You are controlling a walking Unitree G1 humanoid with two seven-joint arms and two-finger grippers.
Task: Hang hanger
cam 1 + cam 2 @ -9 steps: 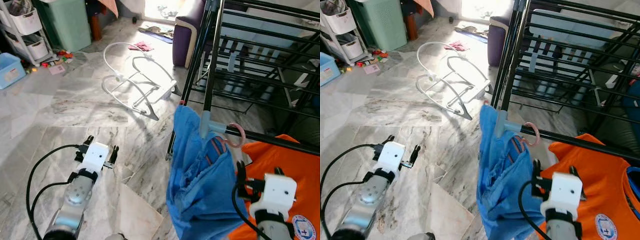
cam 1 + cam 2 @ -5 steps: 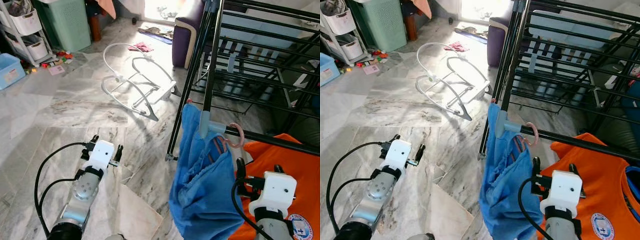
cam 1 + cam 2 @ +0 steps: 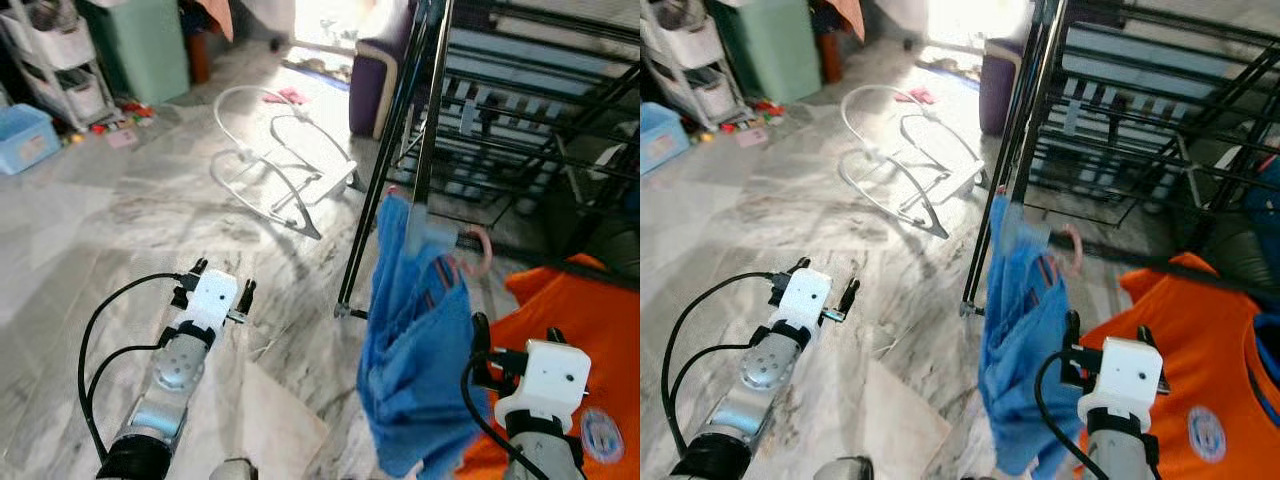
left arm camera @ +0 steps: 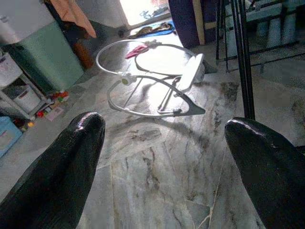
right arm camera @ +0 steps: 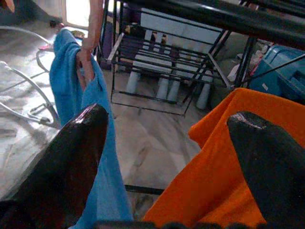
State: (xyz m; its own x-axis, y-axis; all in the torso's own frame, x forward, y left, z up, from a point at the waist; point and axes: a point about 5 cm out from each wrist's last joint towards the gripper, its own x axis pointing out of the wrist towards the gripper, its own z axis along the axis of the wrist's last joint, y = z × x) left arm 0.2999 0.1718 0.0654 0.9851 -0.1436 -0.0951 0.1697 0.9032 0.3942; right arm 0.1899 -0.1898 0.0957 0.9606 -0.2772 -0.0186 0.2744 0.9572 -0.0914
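Observation:
A pink hanger hook [image 3: 481,250] rests over the lower bar of the black drying rack [image 3: 428,110]. A blue garment [image 3: 415,340] hangs from it, blurred. Beside it on the same bar hangs an orange shirt [image 3: 590,330]. My right gripper [image 3: 515,333] is open and holds nothing, low in front of the gap between the two garments; its wrist view shows the blue garment [image 5: 102,138] and the orange shirt [image 5: 214,157] just beyond its fingers. My left gripper [image 3: 222,278] is open and holds nothing, above the marble floor left of the rack.
A white bouncer frame [image 3: 280,170] lies on the floor ahead of my left gripper. A green bin [image 3: 145,45], white shelves [image 3: 60,60] and a blue box [image 3: 25,135] stand far left. A purple armchair [image 3: 372,70] is behind the rack.
The blue garment has swung to the right and now looks blurred. My left gripper has moved a little forward and right. My right gripper has barely moved.

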